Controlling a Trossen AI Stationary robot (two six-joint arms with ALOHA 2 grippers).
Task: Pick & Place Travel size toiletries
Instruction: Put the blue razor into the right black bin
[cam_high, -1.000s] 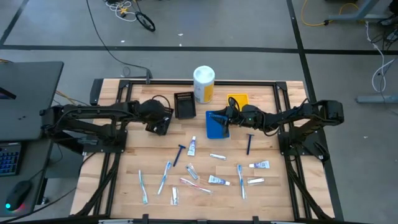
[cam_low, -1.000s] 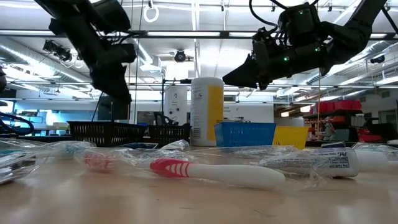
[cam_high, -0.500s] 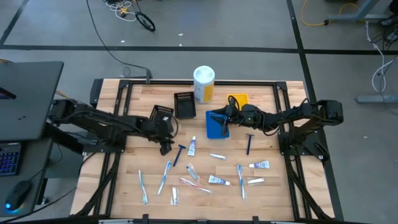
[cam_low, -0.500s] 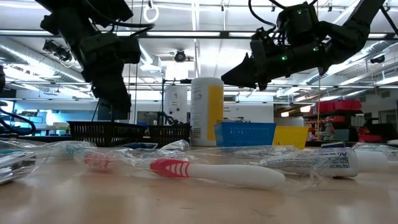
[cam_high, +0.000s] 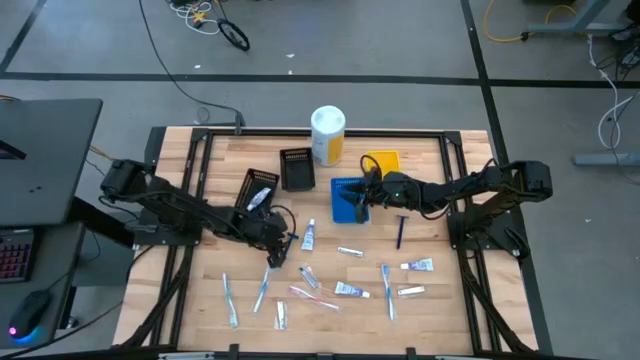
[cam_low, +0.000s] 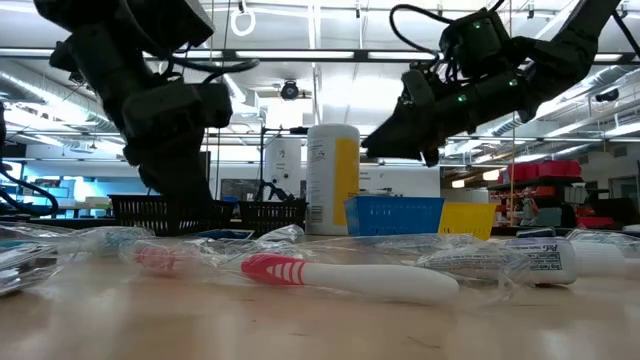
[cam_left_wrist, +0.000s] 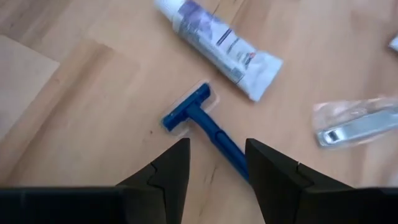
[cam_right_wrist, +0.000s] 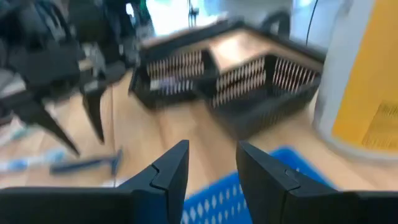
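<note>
On the near half of the tabletop (cam_high: 430, 160) the toiletries lie scattered flat, most well short of the blue tray (cam_high: 347, 198): toothbrushes (cam_high: 263, 285) lying near-to-far with a slight lean, small tubes (cam_high: 351, 290) mostly crosswise, each loose and apart enough for a pick from above. The left gripper (cam_left_wrist: 216, 163) hangs low over the razor (cam_left_wrist: 208, 122), left of the blue tray, jaws open and empty with the handle running between them; this looks like the line-up for a grasp across the handle. The razor's long axis slants, head toward the far right, handle coming back under the jaws, and a tube (cam_left_wrist: 216, 38) lies just beyond its head. A second razor (cam_high: 401, 230) lies right of the tray, handle pointing near. Farther back the right gripper (cam_right_wrist: 210, 163) hovers over the blue tray, jaws parted and holding nothing, probably so a dropped item lands inside. Behind stand the black trays (cam_high: 296, 168), the yellow tray (cam_high: 383, 160) and the canister (cam_high: 327, 134).
</note>
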